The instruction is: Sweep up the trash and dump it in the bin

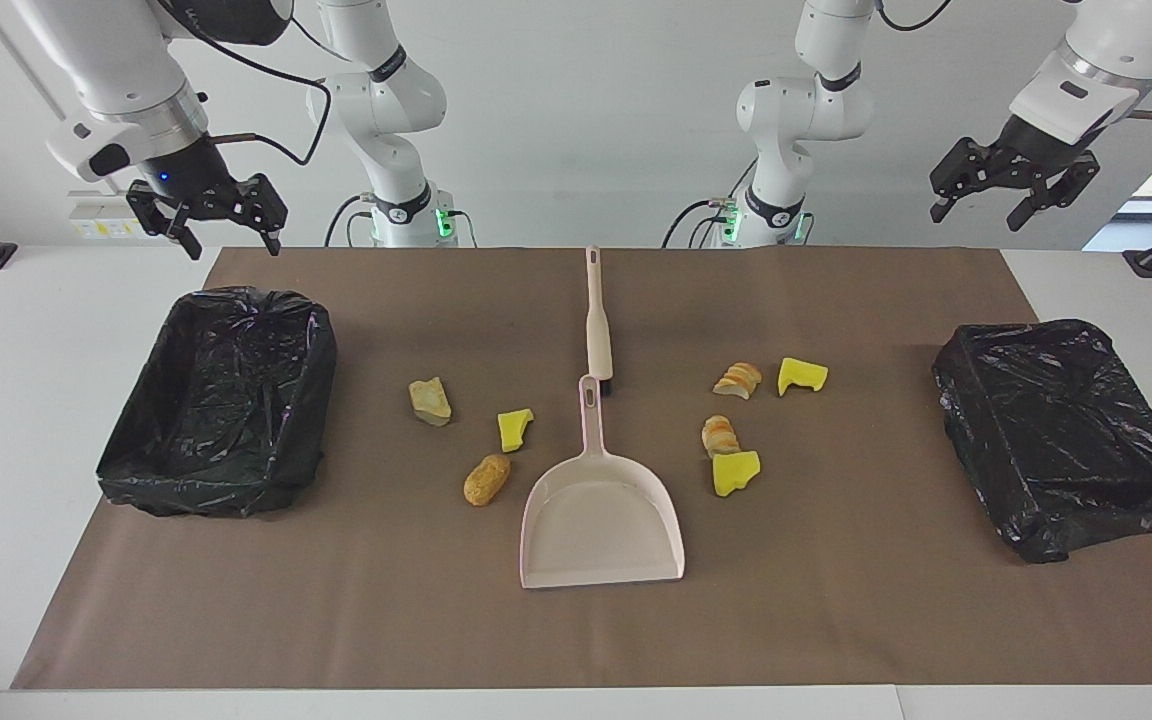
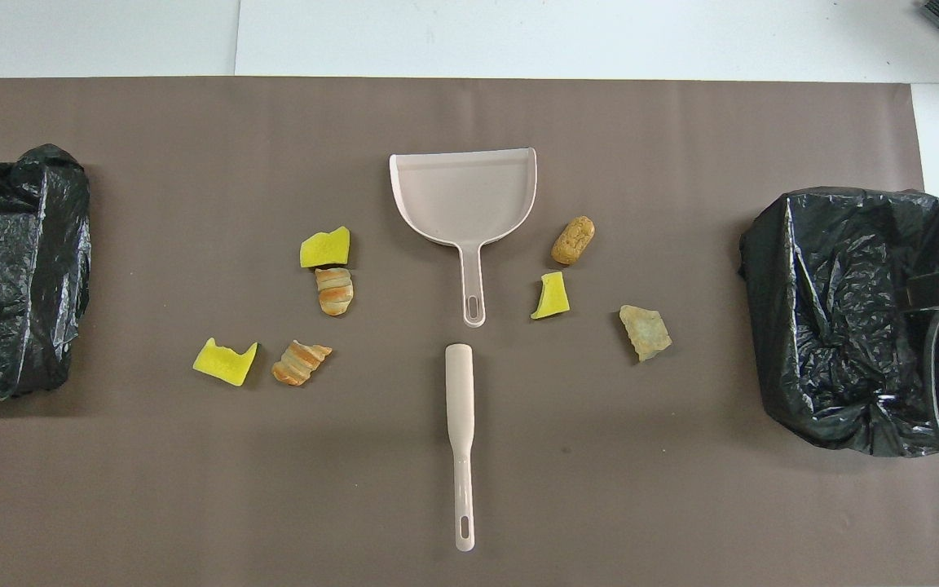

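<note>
Both grippers hang raised with fingers spread, holding nothing: the right gripper [image 1: 226,215] above the counter's edge by the right-end bin [image 1: 221,400], the left gripper [image 1: 1011,190] up past the left-end bin [image 1: 1061,435]. On the brown mat [image 1: 576,630], nearest the robots lies the brush [image 1: 596,320], handle toward them. Farther out, seven trash scraps [image 1: 506,430] sit scattered either side of the dustpan [image 1: 601,520], three toward the right arm's end, four toward the left's, all outside the bins.
</note>
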`<move>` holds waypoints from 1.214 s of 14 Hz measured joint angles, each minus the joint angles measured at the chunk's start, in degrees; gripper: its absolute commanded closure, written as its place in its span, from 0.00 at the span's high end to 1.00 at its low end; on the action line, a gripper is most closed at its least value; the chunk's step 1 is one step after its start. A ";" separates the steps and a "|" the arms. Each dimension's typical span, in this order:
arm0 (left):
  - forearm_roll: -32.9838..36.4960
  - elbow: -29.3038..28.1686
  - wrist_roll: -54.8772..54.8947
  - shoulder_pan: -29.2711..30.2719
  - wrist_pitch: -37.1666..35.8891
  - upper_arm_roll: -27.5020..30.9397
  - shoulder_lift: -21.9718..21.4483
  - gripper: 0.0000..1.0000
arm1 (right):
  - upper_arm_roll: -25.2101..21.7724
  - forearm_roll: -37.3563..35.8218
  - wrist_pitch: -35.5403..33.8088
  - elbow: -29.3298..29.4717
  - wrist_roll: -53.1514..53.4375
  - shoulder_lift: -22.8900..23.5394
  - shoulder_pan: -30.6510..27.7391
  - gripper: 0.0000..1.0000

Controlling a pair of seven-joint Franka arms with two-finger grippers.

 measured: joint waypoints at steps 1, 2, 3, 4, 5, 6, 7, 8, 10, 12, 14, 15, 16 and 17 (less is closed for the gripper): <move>0.00 0.00 -0.01 0.00 0.00 0.00 0.00 1.00 | 0.00 0.00 0.00 -0.01 0.00 0.00 0.00 1.00; 0.00 0.00 -0.01 0.00 0.00 0.00 0.00 1.00 | 0.00 0.00 0.00 -0.04 0.00 0.00 0.00 1.00; 0.00 0.00 -0.01 -0.01 0.00 0.00 0.00 1.00 | 0.00 0.00 0.00 -0.11 0.00 0.00 0.00 1.00; 0.00 0.00 -0.01 -0.02 0.00 -0.01 0.00 1.00 | 0.00 0.00 0.00 -0.20 0.00 0.00 0.00 1.00; 0.00 0.00 -0.01 -0.04 0.00 -0.02 0.00 1.00 | 0.00 0.00 0.00 -0.30 0.00 0.00 0.00 1.00; 0.00 -0.02 -0.01 -0.08 0.00 -0.05 0.00 1.00 | 0.00 0.00 0.00 -0.36 0.00 0.00 0.00 1.00; 0.00 -0.10 -0.01 -0.12 0.00 -0.16 -0.01 1.00 | 0.00 0.00 0.00 -0.41 0.00 0.00 0.00 1.00; 0.00 -0.28 -0.01 -0.14 0.00 -0.48 -0.08 1.00 | 0.00 0.00 0.00 -0.48 0.00 0.00 0.00 1.00; -0.03 -1.61 -0.62 -0.17 0.04 -2.27 -0.67 1.00 | 0.00 0.00 0.00 -0.62 0.00 0.00 0.00 1.00; -0.04 -5.49 -3.35 -0.24 1.22 -5.78 -2.55 1.00 | 0.00 0.00 0.00 -0.66 0.00 0.00 0.00 1.00; -0.16 -12.45 -6.85 -0.33 4.85 -10.65 -5.96 1.00 | 0.00 0.00 0.00 -0.75 0.00 0.00 0.00 1.00; -0.33 -16.43 -9.65 -0.38 7.13 -13.54 -7.95 1.00 | 0.00 0.00 0.00 -0.82 0.00 -0.01 0.00 1.00; -0.80 -20.06 -12.25 -0.51 9.09 -16.20 -9.77 1.00 | 0.00 0.00 0.00 -0.91 0.00 -0.02 0.00 1.00; -1.77 -23.18 -14.09 -1.06 10.70 -18.20 -11.23 1.00 | 0.00 0.00 0.00 -0.97 0.00 -0.04 0.00 1.00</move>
